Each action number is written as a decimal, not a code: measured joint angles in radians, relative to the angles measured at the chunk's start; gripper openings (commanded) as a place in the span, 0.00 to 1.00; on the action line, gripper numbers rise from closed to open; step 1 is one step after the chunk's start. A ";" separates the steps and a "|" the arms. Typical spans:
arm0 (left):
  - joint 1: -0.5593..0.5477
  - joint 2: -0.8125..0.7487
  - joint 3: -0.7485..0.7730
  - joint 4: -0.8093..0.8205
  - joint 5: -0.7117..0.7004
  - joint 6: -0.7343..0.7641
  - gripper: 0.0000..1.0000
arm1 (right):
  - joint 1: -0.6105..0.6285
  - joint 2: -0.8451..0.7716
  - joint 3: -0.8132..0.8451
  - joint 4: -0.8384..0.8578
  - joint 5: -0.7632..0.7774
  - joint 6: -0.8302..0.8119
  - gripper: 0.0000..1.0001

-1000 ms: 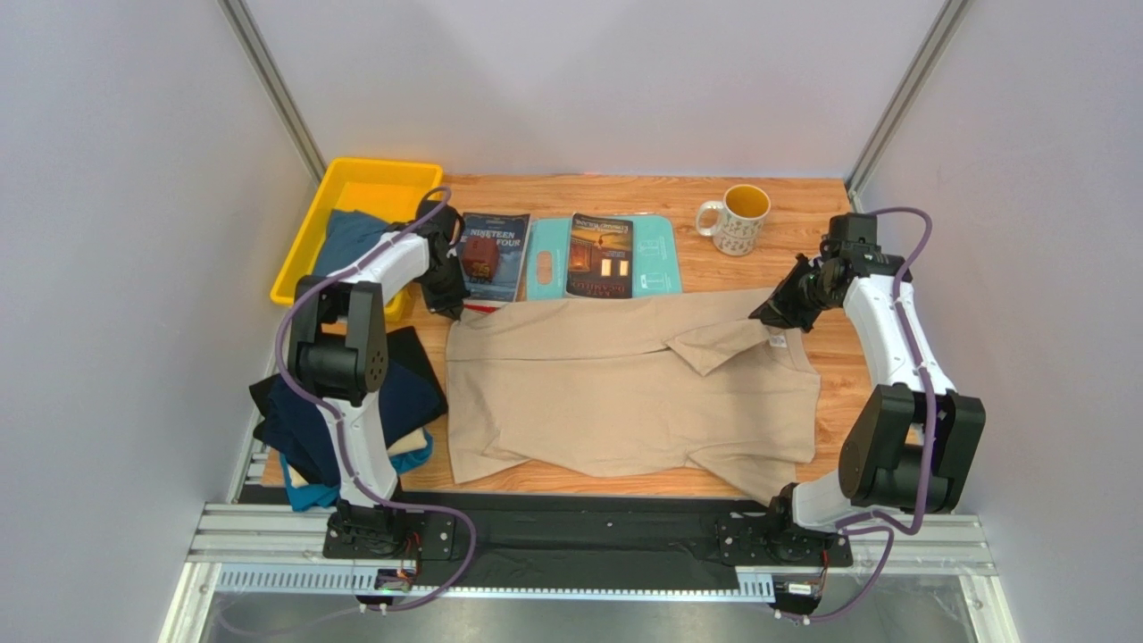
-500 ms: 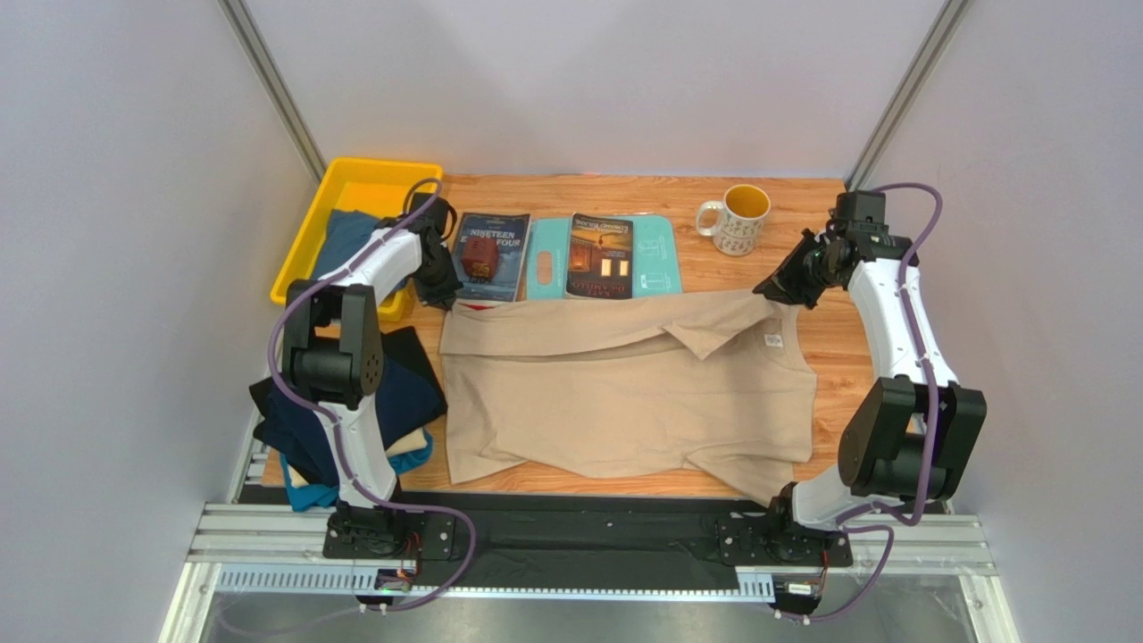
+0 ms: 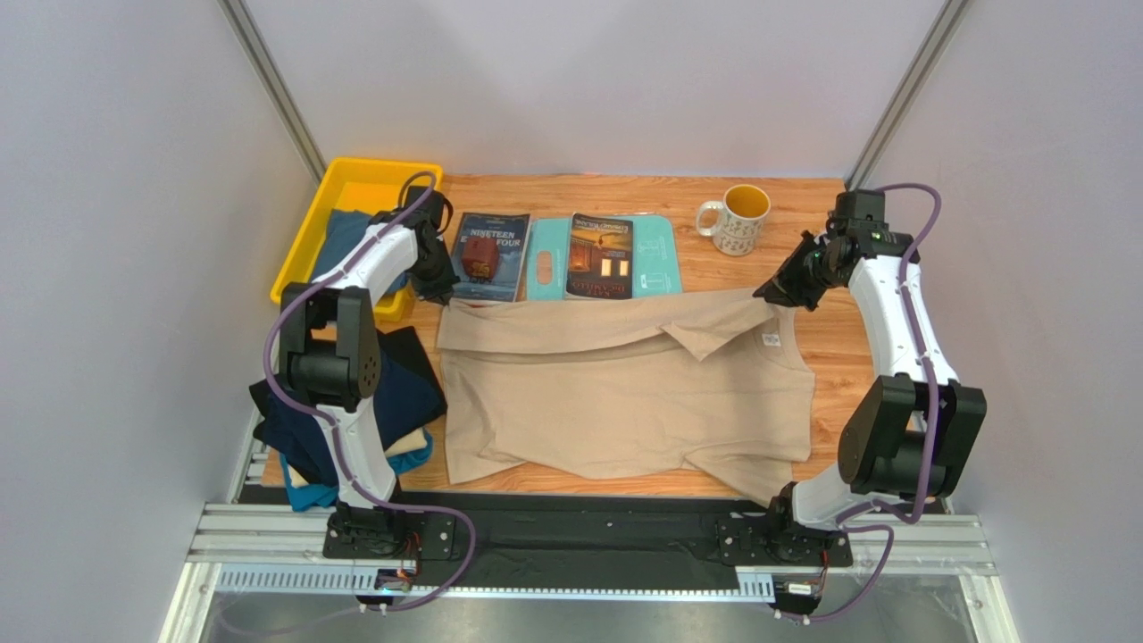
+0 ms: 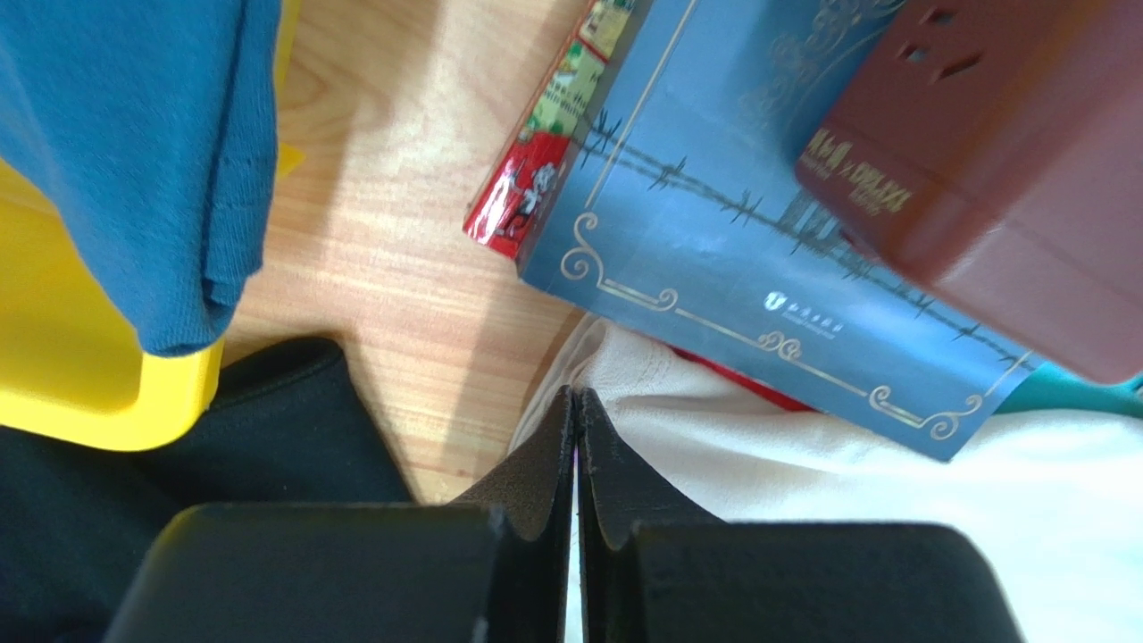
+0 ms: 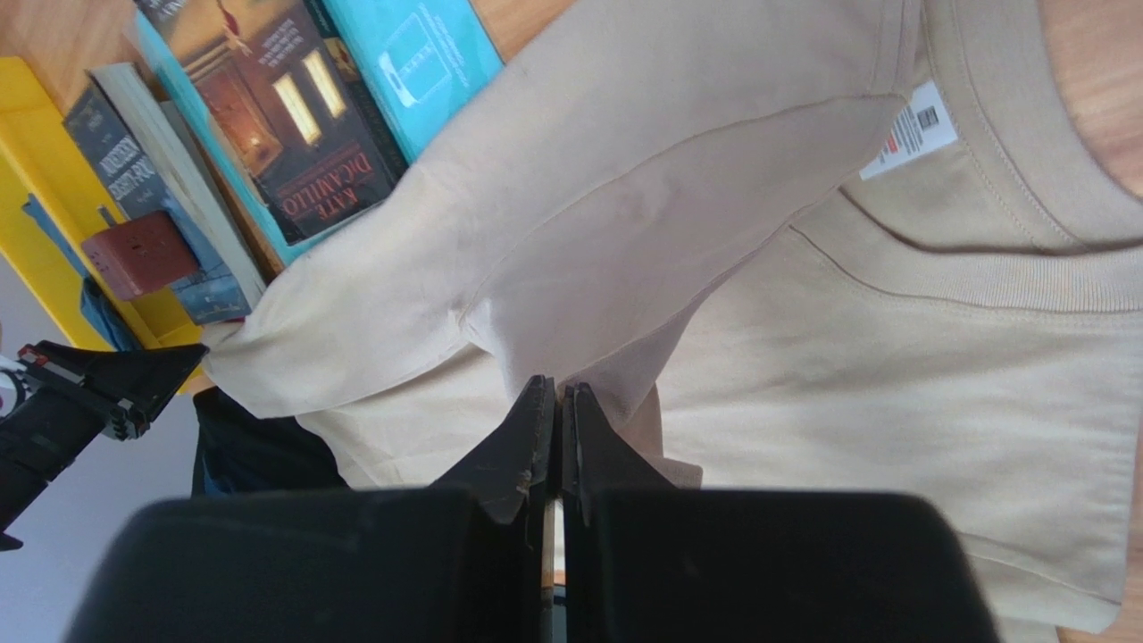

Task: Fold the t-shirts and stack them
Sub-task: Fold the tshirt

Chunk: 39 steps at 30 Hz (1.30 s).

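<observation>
Wooden table [image 3: 839, 355], bearing all that follows; beige t-shirt [image 3: 631, 395], the largest piece, is lying spread across the middle, collar and label at the right end, its far edge being held up off the wood; pile of darker t-shirts [image 3: 403, 382], navy uppermost with teal peeping out beneath, is resting at the near left, just beside the beige one; yellow bin [image 3: 356, 181] is standing at the far left corner with a blue shirt [image 3: 346, 239] hanging over its rim; light-teal board [image 3: 658, 261] is lying along the far edge, carrying a dark book [image 3: 600, 255], with a blue book [image 3: 494, 255] beside it; mug [image 3: 735, 217] is standing far right, apart; left gripper [image 3: 436, 286] is pinching the beige shirt's far left corner, jaws closed tight on cloth; right gripper [image 3: 774, 292] is pinching the far right shoulder, jaws likewise closed on a fold; step in hand, as I am judging it, is pulling the far edge straight, away from the near hem, and doing it well is asking for both arms travelling level and together, keeping the edge taut, clearing the books, and laying it parallel to the hem before letting go
</observation>
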 measured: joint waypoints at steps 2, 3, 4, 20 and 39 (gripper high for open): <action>0.002 0.003 0.000 -0.016 0.004 0.000 0.00 | 0.000 -0.001 -0.029 -0.018 0.001 -0.001 0.00; 0.002 0.005 0.000 -0.022 0.006 0.000 0.02 | 0.000 -0.003 -0.057 -0.024 0.002 -0.002 0.00; 0.004 0.008 0.000 -0.028 0.008 0.000 0.05 | 0.000 -0.004 -0.085 -0.038 0.003 -0.002 0.00; -0.029 0.002 0.003 -0.086 0.042 0.026 0.48 | 0.002 0.000 -0.252 -0.134 0.132 -0.051 0.52; -0.499 0.257 0.351 -0.010 0.515 0.053 0.48 | 0.020 0.104 -0.073 -0.063 0.217 -0.095 0.67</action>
